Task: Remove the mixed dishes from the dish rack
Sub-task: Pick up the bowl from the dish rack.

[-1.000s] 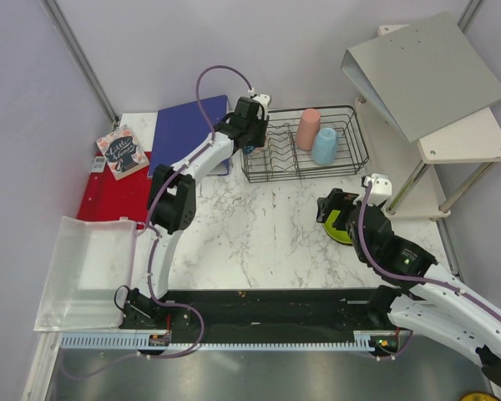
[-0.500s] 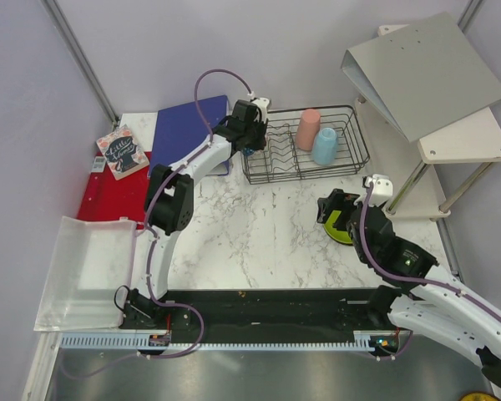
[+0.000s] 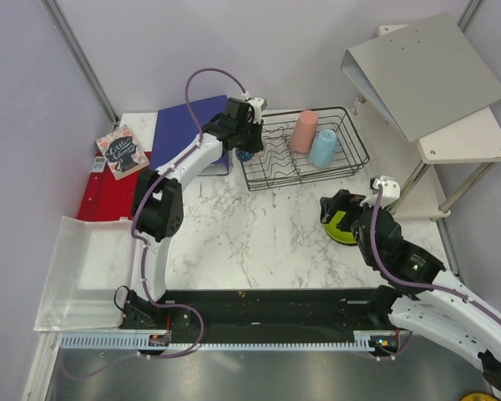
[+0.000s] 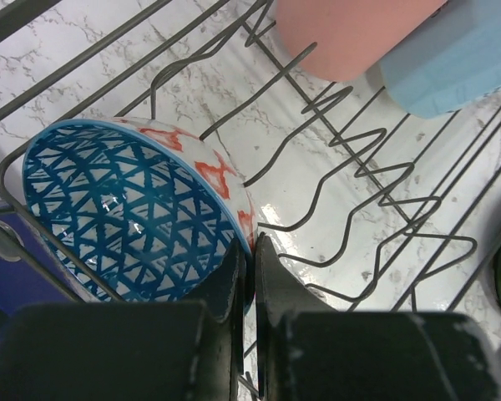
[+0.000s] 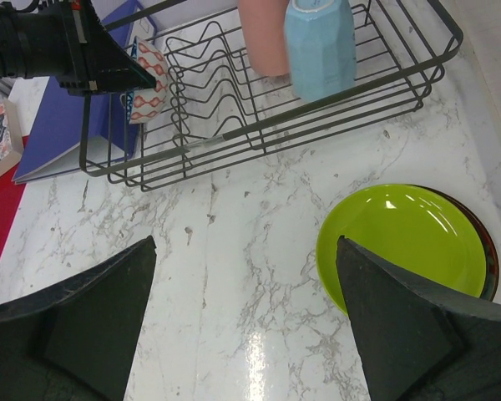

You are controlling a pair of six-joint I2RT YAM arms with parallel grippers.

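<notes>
My left gripper (image 4: 252,251) is shut on the rim of the small blue patterned bowl (image 4: 125,217), which is tilted on its side at the left end of the black wire dish rack (image 3: 351,159). The tall pink cup (image 3: 303,131) and the light blue cup (image 3: 323,148) stand in the rack's right half. The lime-green bowl (image 5: 405,242) sits on the marble, nested in the red-and-black bowl, of which only a dark rim (image 5: 488,259) shows. My right gripper (image 5: 250,276) is open and empty, just above and left of these bowls.
A blue binder (image 3: 188,125) lies just left of the rack. A book (image 3: 123,152), a red mat (image 3: 108,196) and a clear plastic bin (image 3: 88,271) are at the left. A white shelf with a grey binder (image 3: 426,71) stands at the right.
My left gripper has closed on the small blue bowl and risen a little. My right arm has barely moved.
</notes>
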